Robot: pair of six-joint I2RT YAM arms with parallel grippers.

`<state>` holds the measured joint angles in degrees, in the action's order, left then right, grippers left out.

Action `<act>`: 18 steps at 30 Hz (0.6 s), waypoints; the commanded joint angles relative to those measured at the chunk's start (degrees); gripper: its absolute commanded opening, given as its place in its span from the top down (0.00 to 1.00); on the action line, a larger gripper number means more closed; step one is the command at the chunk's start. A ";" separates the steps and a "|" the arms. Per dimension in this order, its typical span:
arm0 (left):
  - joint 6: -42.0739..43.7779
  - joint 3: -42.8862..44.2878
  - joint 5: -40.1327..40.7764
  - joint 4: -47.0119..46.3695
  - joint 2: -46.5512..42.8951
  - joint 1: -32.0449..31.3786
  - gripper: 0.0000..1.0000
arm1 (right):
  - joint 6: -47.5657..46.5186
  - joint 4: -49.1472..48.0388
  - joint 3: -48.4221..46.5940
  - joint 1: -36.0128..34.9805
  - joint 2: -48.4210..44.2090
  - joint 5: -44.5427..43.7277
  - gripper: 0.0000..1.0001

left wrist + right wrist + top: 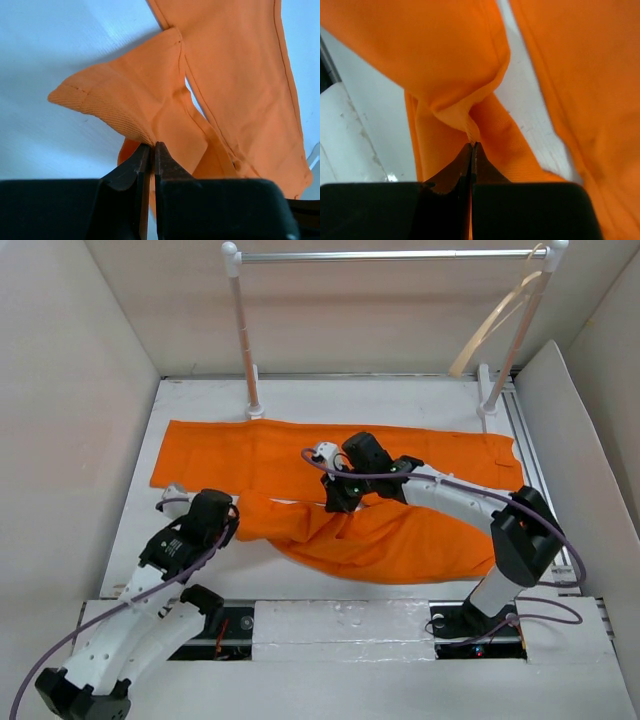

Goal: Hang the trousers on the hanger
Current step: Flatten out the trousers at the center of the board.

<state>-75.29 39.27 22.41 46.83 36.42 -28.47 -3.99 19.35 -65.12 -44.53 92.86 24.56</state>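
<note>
The bright orange trousers (250,452) lie on the white table, one leg flat along the far side and the other bunched nearer the arms. My left gripper (237,513) is shut on the left end of the near leg, whose hemmed corner (95,97) is lifted above the tips (152,146). My right gripper (336,502) is shut on a pinched fold of the trousers (445,50) near their middle, just above its tips (472,145). The pale beige hanger (495,325) hangs from the right end of the rack bar, far from both grippers.
A rack with a silver bar (390,255) on pinkish-tan posts (243,330) stands at the table's far edge. Beige walls close in the left, right and back. A raised white ledge (340,620) runs between the arm bases.
</note>
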 commanded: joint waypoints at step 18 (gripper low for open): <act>2.62 3.91 11.44 -8.33 4.63 -0.10 1.00 | -6.73 4.28 -13.62 11.05 5.30 0.67 1.00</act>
<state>-66.22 50.17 34.74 37.45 41.25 -28.45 -8.27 22.09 -77.80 -34.39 92.18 24.51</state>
